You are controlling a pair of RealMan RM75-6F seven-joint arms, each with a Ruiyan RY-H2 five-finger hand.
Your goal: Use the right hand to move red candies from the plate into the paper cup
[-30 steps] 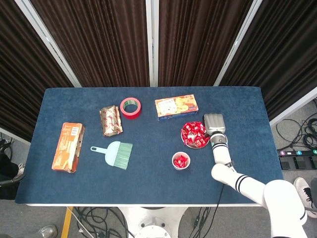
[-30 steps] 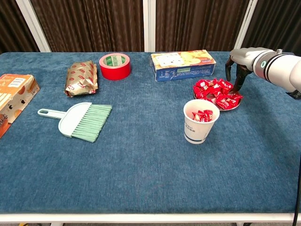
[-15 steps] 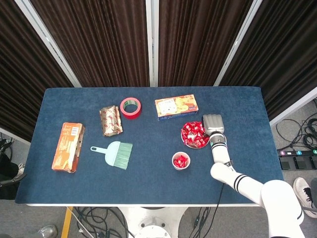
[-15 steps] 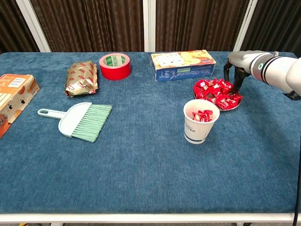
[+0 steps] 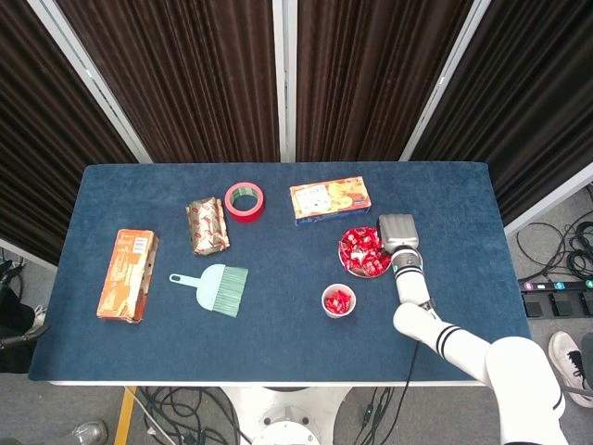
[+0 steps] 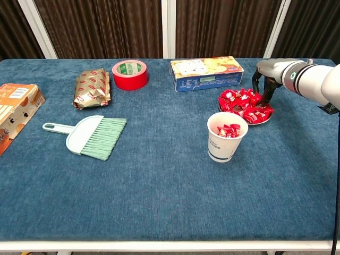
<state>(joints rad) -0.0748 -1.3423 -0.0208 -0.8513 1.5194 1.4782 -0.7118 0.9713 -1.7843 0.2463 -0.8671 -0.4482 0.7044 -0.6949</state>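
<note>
The candies (image 6: 244,104) sit heaped on the plate (image 6: 264,121) at far right, with a few already in the cup (image 6: 227,137) just nearer and to its left. My right hand (image 6: 266,79) has its fingers pointing down into the heap's far right edge, but I cannot tell whether they hold a candy. The risk I see is that closing there could shove loose candies off the plate, or the carry could clip the cup's rim and tip it.

The robot's grey right hand (image 6: 267,79) reaches fingers-down into the small plate (image 6: 264,121) of red wrapped candies (image 6: 241,103); the white paper cup (image 6: 227,137) stands near.
</note>
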